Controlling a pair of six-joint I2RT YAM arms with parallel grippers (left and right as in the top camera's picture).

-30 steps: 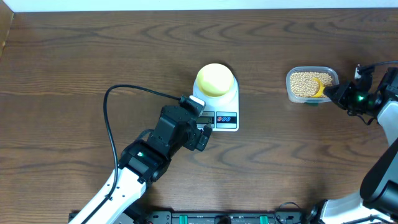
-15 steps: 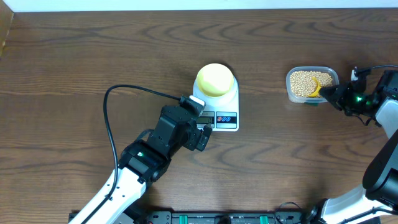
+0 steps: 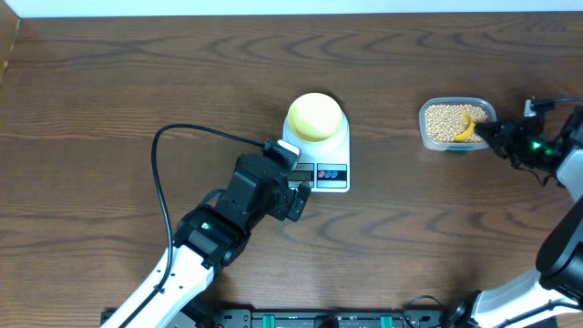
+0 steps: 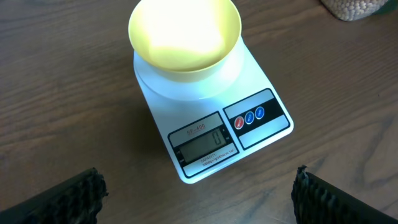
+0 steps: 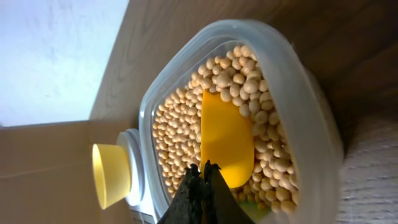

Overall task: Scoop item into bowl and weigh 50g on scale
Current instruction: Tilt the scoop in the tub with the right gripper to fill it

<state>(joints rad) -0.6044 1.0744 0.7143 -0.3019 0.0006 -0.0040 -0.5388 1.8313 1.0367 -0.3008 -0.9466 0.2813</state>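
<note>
Right end effector clamped on the spoon among beans in the tub, 3 o'clock from the empty bowl on the scale — left end effector spread wide — a slim pinch could let the loaded spoon roll, spilling.

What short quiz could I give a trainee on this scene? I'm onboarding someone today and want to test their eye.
1. True or false: with the empty bowl on it, the scale shows zero on its display.
2. Where does the yellow spoon lie? A: in the bowl. B: in the clear tub, among the beans. C: on the scale.
3. Which stands open, the left gripper or the right gripper?

Key: 1 true; 2 B; 3 the left gripper.
</note>
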